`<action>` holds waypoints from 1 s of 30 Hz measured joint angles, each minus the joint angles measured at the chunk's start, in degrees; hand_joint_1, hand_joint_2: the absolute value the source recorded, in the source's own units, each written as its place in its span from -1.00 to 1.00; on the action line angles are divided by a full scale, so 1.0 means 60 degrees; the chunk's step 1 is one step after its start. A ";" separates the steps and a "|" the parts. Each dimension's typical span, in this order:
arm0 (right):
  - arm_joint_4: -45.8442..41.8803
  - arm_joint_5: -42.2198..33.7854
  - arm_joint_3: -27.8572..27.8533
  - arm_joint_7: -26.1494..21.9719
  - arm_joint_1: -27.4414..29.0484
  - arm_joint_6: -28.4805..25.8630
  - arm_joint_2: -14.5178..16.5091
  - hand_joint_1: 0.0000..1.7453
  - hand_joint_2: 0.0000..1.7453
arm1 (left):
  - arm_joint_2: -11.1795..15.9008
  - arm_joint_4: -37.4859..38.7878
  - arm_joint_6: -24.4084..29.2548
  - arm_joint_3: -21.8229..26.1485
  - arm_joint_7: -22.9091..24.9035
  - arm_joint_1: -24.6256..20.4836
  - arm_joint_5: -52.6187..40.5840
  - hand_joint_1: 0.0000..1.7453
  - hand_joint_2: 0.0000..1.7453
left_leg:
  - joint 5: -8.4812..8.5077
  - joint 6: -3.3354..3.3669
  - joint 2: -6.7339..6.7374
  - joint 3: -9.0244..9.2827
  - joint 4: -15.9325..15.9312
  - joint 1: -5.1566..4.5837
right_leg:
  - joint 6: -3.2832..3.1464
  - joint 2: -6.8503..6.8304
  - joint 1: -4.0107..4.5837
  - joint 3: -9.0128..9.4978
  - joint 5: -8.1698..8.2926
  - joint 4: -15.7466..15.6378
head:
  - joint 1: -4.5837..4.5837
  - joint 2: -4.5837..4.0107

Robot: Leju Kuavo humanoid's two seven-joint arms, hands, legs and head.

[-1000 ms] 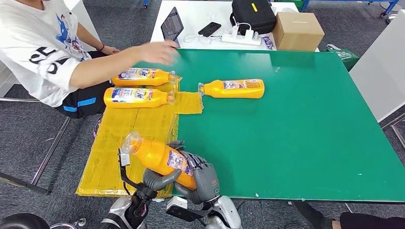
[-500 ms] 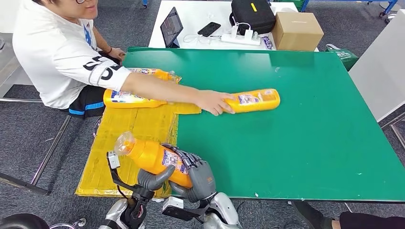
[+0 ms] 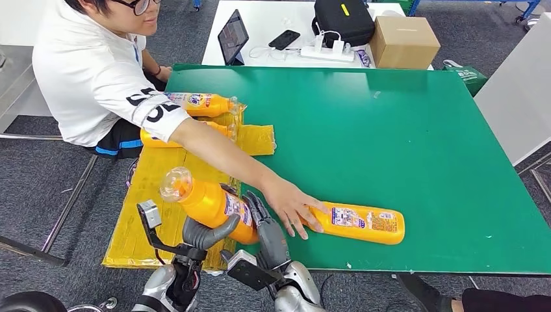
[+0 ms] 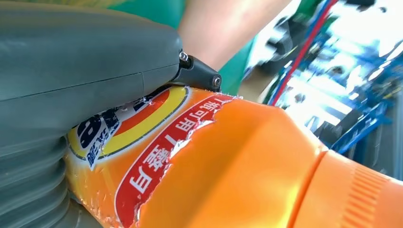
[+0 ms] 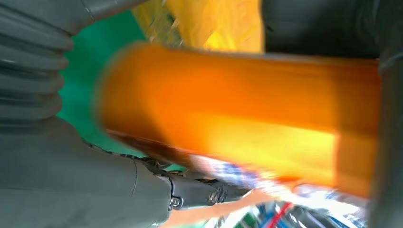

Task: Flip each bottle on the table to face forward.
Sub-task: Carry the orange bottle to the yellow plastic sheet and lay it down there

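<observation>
R hand (image 3: 269,234) beside bottle (image 3: 211,205)

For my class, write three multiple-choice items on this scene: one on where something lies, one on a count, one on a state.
1. Where does the bottle under the person's hand lie?
A. on the green table, near its front edge
B. on the white desk
C. on the floor

2. How many orange bottles are there in the head view?
A. two
B. four
C. six

3. What are the robot's hands doing?
A. hanging open
B. one holding a bottle, the other opening
C. pressing the tablet

Key: 1 A, the person's hand rests on the lying bottle on the green table. 2 B, two lie on the yellow sheet. 3 B, the left hand grips the held bottle and the right hand is opening.
</observation>
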 joint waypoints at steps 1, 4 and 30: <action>-0.0338 -0.0201 0.0018 0.0074 0.0120 0.0123 -0.0053 -1.00 -1.00 | -0.0019 -0.0145 0.0318 0.0051 -0.0108 -0.0022 -0.0267 1.00 1.00 | 0.0000 0.0000 -0.0001 -0.0001 0.0000 0.0000 | 0.0000 0.0000 0.0000 0.0000 0.0000 0.0000 | 0.0001 0.0000; -0.1287 -0.0541 0.0034 0.0250 0.0453 0.0347 -0.0196 -1.00 -1.00 | -0.0038 -0.0517 0.0873 0.0219 -0.0257 -0.0117 -0.0731 1.00 1.00 | -0.0001 0.0000 -0.0002 -0.0003 0.0000 0.0000 | 0.0000 0.0000 0.0000 0.0001 0.0000 0.0000 | 0.0001 0.0000; -0.8288 -0.2937 -0.0720 -0.0377 0.1602 -0.1779 -0.0681 -1.00 -1.00 | 0.0714 0.1105 0.8099 0.1467 0.0017 -0.2433 -1.2228 1.00 1.00 | 0.0008 -0.0002 -0.0013 0.0006 0.0001 0.0000 | 0.0001 0.0003 0.0000 0.0010 0.0007 0.0002 | 0.0002 0.0000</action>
